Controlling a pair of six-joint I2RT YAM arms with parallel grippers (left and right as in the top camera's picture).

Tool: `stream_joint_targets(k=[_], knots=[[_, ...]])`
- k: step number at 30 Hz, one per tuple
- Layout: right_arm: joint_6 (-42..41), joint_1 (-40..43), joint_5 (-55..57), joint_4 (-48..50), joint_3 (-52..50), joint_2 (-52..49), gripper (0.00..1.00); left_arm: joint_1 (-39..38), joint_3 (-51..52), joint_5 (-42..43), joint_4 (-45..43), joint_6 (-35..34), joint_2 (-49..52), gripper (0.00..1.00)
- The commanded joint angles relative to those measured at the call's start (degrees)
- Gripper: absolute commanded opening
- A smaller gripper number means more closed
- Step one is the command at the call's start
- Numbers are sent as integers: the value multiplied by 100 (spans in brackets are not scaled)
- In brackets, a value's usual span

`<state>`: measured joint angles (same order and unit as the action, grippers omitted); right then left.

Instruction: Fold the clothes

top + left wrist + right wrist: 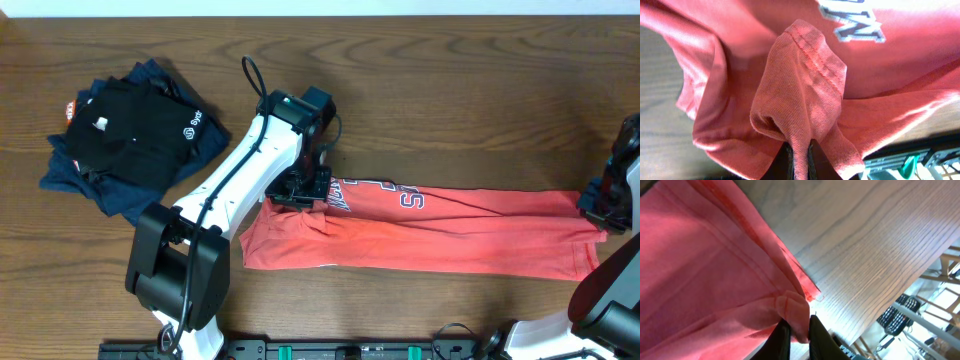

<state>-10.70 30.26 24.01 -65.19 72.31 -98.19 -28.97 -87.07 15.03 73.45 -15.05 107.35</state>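
Garment: we had the coral-red short-sleeved cotton T-shirt (440, 228) stretched into a long band across the wooden table (450, 90), lettering up near its left end.
Left gripper: our left gripper (297, 192) sat at the far left edge of the band, and its wrist view showed the jaws closed on a bunched hem of red cloth (800, 95) that ran straight down between the fingers.
Right gripper: our right gripper (598, 212) was at the far right end, jaws slightly open around a small wad of the shirt's corner (792, 311), with the hem running away from it over bare wood.
Step in hand: we judged this the lengthwise fold, both ends held and the cloth pulled fairly taut between the arms.
Slack: the left end looked rumpled, with a loose lobe sagging towards the near edge.
Next move: it seemed to call for carrying one held end over towards the other, keeping both grips firm and the edges in line, then letting go only once the cloth lay flat.
Bystanders: a pile of black and navy-blue garments (130, 135) lay at far left, well apart.
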Motion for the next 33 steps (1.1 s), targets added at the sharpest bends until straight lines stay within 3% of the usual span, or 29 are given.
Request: stream_joint_targets(k=[1, 12, 21, 26, 33], knots=[[-151, 96, 103, -22, -44, 118, 12, 26, 2, -68, -70, -33, 2, 7], [-258, 96, -7, 457, -354, 101, 15, 26, 361, -247, -868, -33, 4, 7], [-260, 96, -9, 1047, -549, 42, 16, 26, 1027, -433, -2159, -33, 4, 7], [-260, 96, -26, 1185, -553, -24, 16, 26, 1425, -435, -2776, -33, 7, 26], [-256, 129, -46, 1163, -553, -262, 17, 28, 1829, -549, -3012, -31, 7, 31]])
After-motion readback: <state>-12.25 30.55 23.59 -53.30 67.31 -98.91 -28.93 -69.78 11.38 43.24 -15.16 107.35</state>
